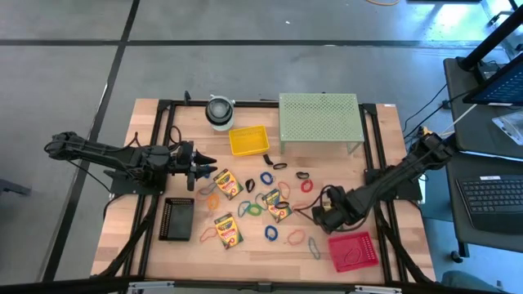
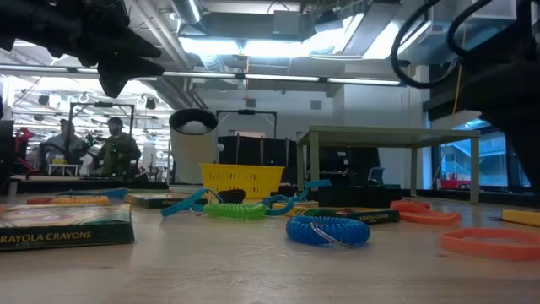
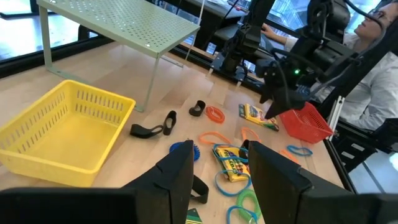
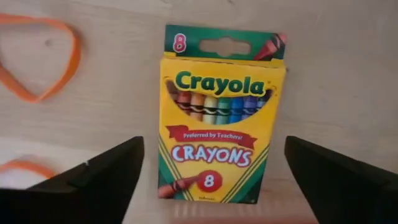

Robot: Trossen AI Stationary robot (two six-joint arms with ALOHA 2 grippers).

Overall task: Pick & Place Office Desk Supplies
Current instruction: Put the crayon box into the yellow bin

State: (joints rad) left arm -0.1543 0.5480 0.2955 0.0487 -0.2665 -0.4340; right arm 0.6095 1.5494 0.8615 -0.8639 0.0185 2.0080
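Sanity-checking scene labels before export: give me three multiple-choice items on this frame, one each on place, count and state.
1. Where does the red plastic mesh basket sit?
A) on the left arm's side
B) on the right arm's side
C) dead centre

2. How many flat yellow-and-green cardboard crayon boxes show in the high view?
A) one
B) three
C) six

3. How is the right gripper?
A) shut on a rubber band
B) shut, empty
C) open above a crayon box

Key:
1 B, the basket lies beside the right gripper.
2 B, three lie spread around the middle.
3 C, in the right wrist view the fingers stand wide apart, and the box lies flat between them, ungripped.
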